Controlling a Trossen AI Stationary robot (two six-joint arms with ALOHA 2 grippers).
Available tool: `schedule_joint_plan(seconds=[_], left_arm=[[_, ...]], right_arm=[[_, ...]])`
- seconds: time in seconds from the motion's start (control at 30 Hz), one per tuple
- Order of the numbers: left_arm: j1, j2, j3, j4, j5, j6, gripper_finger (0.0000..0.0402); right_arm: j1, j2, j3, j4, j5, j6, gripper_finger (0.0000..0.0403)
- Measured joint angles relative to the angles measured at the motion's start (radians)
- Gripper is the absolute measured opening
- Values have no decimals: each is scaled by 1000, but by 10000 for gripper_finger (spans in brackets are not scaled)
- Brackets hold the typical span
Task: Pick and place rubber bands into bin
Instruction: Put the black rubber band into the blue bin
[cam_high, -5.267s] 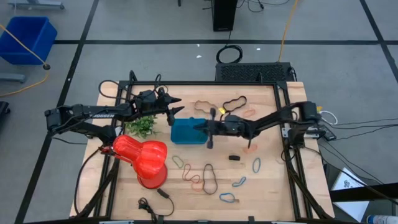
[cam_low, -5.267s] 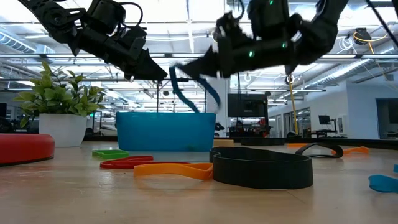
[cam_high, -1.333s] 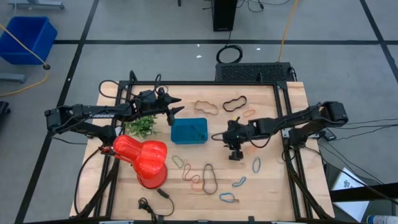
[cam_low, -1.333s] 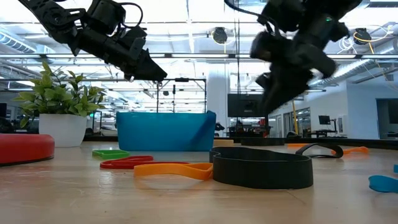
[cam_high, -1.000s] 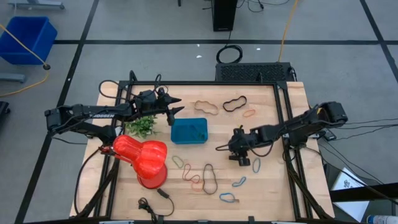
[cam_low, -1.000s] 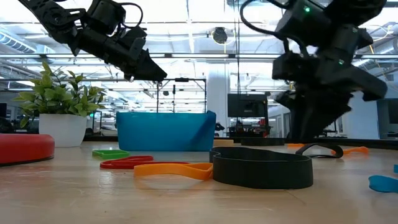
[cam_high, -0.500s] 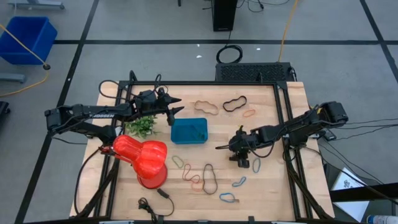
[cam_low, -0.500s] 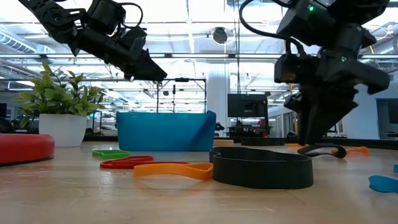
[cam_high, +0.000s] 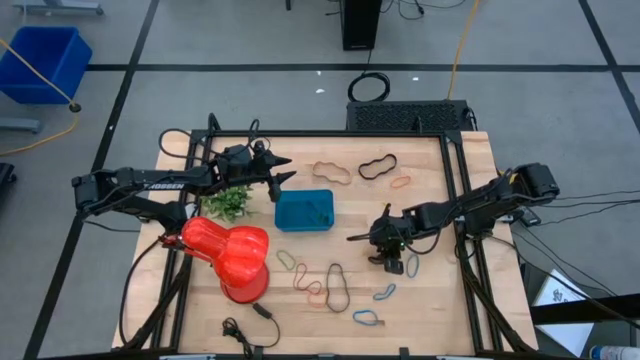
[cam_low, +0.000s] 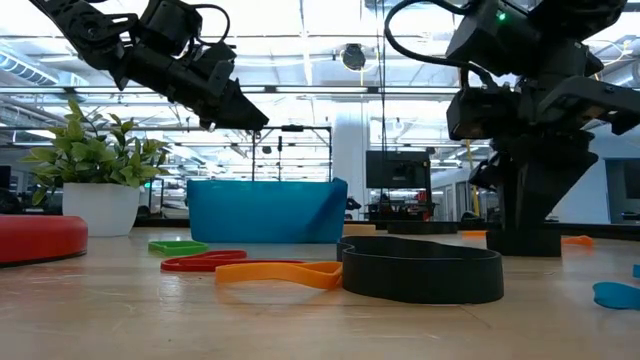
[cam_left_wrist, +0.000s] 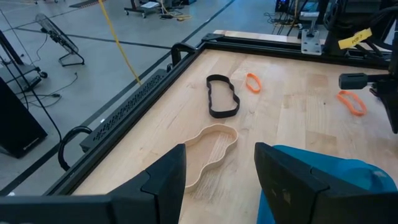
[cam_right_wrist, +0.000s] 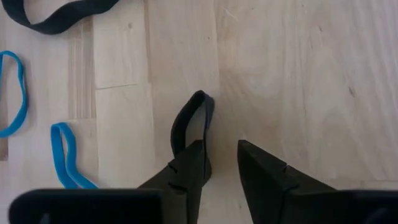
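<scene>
My right gripper (cam_right_wrist: 221, 165) points down at the table right of the bin, open, its fingertips at the tabletop (cam_low: 525, 240). A small black rubber band (cam_right_wrist: 191, 121) lies flat before it, one end at one finger. The teal bin (cam_high: 303, 211) sits mid-table with a few bands inside. My left gripper (cam_high: 287, 180) hovers open above the bin's far left corner (cam_left_wrist: 323, 174). Other rubber bands lie loose on the table: tan (cam_high: 331, 172), black (cam_high: 377, 165), orange (cam_high: 400, 183), blue (cam_high: 412, 264). My right gripper comes from above, pointing down. One finger (cam_right_wrist: 189, 165) stands at the near end of the small black band (cam_right_wrist: 185, 142); whether it touches the band I cannot tell. The band lies flat on the table, and bare wood shows between the fingers.
A red desk lamp and a green leafy clump (cam_high: 228, 203) stand left of the bin. Several more bands lie toward the near edge, black (cam_high: 335, 285) and blue (cam_high: 366, 318) among them. A wide black band (cam_low: 420, 270) lies close to the low camera.
My right gripper has come down and a little toward the table's near edge, until its fingertips reach the table at the small black band. In the low view that band still shows at its fingertips.
</scene>
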Motion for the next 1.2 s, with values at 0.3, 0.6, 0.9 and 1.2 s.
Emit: schedule_joint_plan(seconds=[0.3,0.6,0.9,1.2], left_arm=[[0,0,0,0,0,0,195],[0,0,0,2,0,0,195],[0,0,0,3,0,0,195],[0,0,0,3,0,0,195]], right_arm=[[66,-3,-88,127,74,0,72],[75,-2,-100,165,95,-12,7],[66,-42,-72,356,519,-279,2],[-14,-53,-70,1051,454,-658,1]])
